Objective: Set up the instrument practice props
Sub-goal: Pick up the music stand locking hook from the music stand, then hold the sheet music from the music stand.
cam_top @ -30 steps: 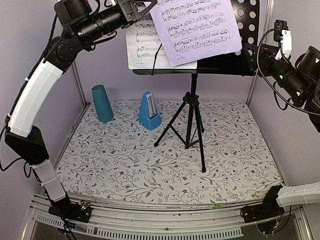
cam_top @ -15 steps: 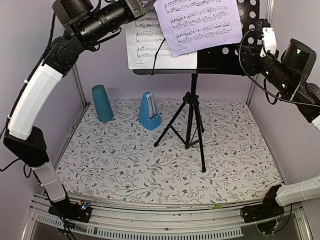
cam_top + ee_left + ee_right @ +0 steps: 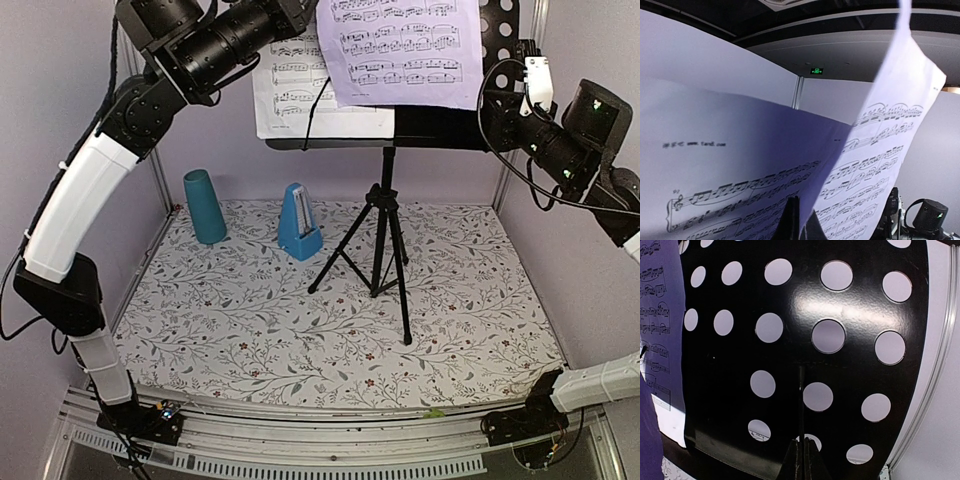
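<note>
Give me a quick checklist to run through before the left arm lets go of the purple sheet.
1. Grip: left fingers pinch the lavender page: ok.
2. Page level: ok.
3. Page seated on the tray ledge: not ok, its bottom edge hangs higher than the white page.
4. The right fingers shut: ok; touching the tray: cannot tell.
5. The music stand upright on three legs: ok.
6. The metronome clear of the legs: ok.

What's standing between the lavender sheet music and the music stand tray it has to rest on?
The stand's thin black page-holder arm, behind the page's left edge. The lavender sheet-music page, pinched in the left hand, hangs in front of the perforated tray. The white sheet-music page already on the tray only sits behind its left part.
</note>
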You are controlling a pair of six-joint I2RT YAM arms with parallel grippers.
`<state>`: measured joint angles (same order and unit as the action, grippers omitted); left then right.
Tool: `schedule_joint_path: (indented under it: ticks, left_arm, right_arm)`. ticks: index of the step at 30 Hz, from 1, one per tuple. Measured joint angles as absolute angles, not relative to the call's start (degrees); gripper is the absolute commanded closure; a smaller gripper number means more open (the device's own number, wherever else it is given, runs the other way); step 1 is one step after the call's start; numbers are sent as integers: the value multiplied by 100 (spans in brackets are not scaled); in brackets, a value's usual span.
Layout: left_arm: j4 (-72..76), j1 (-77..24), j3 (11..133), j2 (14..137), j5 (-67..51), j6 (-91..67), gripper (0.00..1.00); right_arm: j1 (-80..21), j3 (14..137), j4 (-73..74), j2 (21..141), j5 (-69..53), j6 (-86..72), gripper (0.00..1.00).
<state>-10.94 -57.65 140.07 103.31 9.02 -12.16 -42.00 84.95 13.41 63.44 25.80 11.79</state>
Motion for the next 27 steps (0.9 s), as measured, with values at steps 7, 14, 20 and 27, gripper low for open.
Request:
schedule_joint_path:
  ticks: [7, 14, 20, 27]
  left_arm:
    - [-864, -6180, 14127, 10672, 1669, -674, 100]
    - [-539, -6368, 14149, 10838, 2436, -259, 100]
    - [-266, -6497, 14167, 10906, 2862, -5, 100]
    - [-5, -6692, 14374, 11102, 3253, 266, 100]
  right_arm:
    - [-4200, 7975, 843, 6007, 2495, 1109, 100]
    - [-4198, 7266, 40, 5577, 2486, 908, 100]
    - [-4198, 6650, -753, 5280, 2399, 904, 100]
    - [-4198, 6438, -1288, 5304, 2200, 1203, 100]
